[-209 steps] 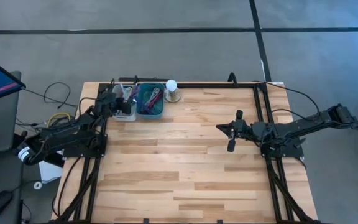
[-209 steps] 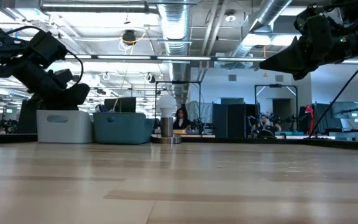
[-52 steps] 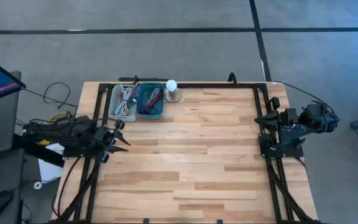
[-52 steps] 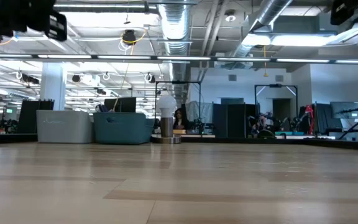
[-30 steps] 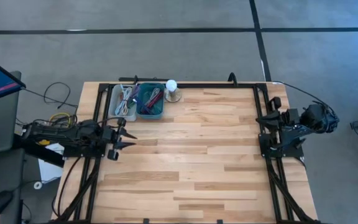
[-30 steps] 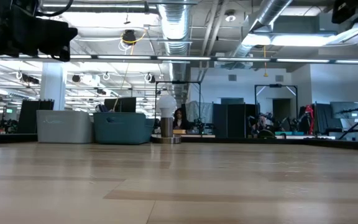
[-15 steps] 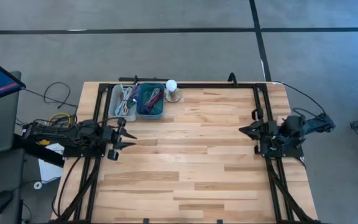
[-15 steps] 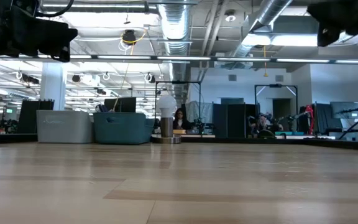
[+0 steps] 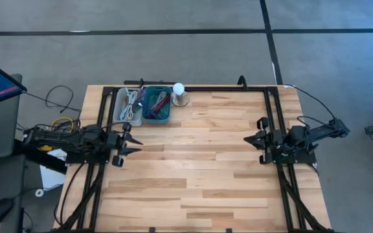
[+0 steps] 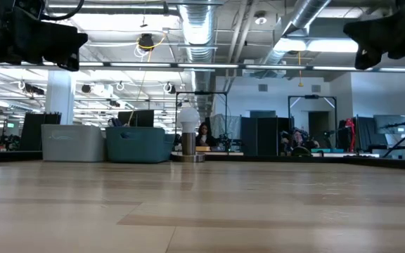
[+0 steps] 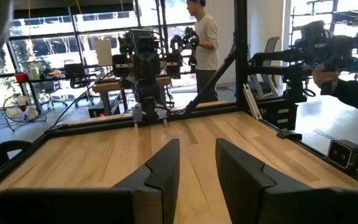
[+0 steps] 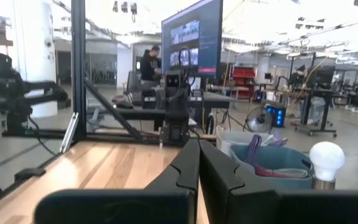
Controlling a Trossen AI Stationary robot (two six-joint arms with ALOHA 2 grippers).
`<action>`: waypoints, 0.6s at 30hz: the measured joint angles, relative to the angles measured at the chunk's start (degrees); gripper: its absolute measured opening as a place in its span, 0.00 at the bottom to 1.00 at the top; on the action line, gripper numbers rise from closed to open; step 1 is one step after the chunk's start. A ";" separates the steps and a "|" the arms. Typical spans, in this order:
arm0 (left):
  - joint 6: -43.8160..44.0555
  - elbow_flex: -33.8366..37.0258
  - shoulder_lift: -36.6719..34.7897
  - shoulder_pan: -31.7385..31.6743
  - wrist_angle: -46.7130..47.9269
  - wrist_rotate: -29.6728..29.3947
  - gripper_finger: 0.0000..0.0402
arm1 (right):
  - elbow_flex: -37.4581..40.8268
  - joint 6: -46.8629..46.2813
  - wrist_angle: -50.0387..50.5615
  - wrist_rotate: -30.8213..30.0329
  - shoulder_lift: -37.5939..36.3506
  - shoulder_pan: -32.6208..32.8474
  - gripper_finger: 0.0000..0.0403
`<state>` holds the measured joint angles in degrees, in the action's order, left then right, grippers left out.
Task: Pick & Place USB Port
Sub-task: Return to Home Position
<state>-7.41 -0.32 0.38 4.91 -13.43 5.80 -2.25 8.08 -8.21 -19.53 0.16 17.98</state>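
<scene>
Left pincer (image 9: 131, 139), right pincer (image 9: 247, 140), two bins (image 9: 117, 107) (image 9: 169, 105)

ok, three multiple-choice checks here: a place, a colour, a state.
1. The gray bin and blue bin stand:
A) mid-table B) far edge, left part C) near right corner
2. Colour of the bulb:
A) white B) red C) green
3. Grippers:
A) both shut B) left gripper open, right gripper shut, empty C) both open

Key: 1B, both at the far-left edge in the high view; 2A, white globe; 3B, left fingers apart, right fingers meeting on nothing.
</scene>
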 joint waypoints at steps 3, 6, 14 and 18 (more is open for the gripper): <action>0.00 0.00 0.00 0.00 0.11 0.00 0.26 | 1.79 -0.15 -3.17 -0.01 0.00 0.00 0.01; -0.01 0.00 0.00 0.00 0.15 0.00 0.26 | 1.80 -0.41 -3.16 -0.02 0.00 -0.27 0.01; -0.01 0.00 0.00 0.01 0.51 0.00 0.26 | 1.82 1.02 -3.54 0.01 0.02 -6.57 0.01; -0.01 0.00 0.00 0.01 0.55 0.00 0.26 | 1.85 -0.87 -2.21 1.00 0.02 -10.34 0.01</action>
<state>-7.42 -0.32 0.38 4.92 -12.88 5.80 -0.40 7.20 -10.41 -18.52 0.19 7.64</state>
